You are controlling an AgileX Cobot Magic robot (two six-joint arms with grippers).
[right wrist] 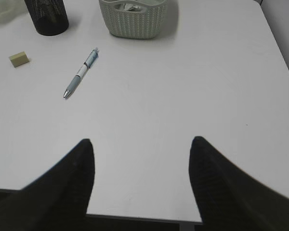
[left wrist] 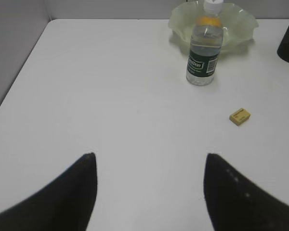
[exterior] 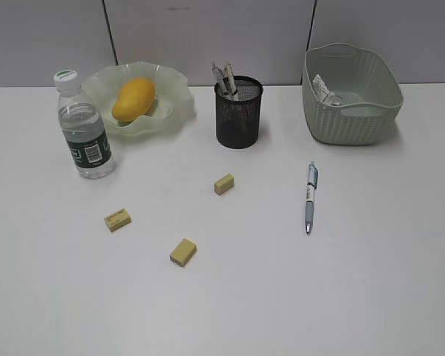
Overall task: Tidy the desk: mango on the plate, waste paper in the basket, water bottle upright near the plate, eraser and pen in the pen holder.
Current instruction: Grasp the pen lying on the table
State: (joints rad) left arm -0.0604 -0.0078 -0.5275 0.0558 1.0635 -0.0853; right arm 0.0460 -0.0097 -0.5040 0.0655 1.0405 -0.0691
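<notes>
My left tool [left wrist: 149,192] and right tool [right wrist: 142,178] both hang spread wide and empty over the desk [exterior: 371,297]. Ahead of the right tool, to its left, lies the pen [right wrist: 81,73]; one eraser [left wrist: 240,116] lies ahead-right of the left tool.

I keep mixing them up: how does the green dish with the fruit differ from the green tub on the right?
The plate is shallow, translucent and wavy-rimmed; the basket is deep, opaque, with woven-textured sides and handle cut-outs. The plate holds the mango; the basket holds the waste paper. The plate sits behind the water bottle, the basket right of the pen holder. Both are pale green.
</notes>
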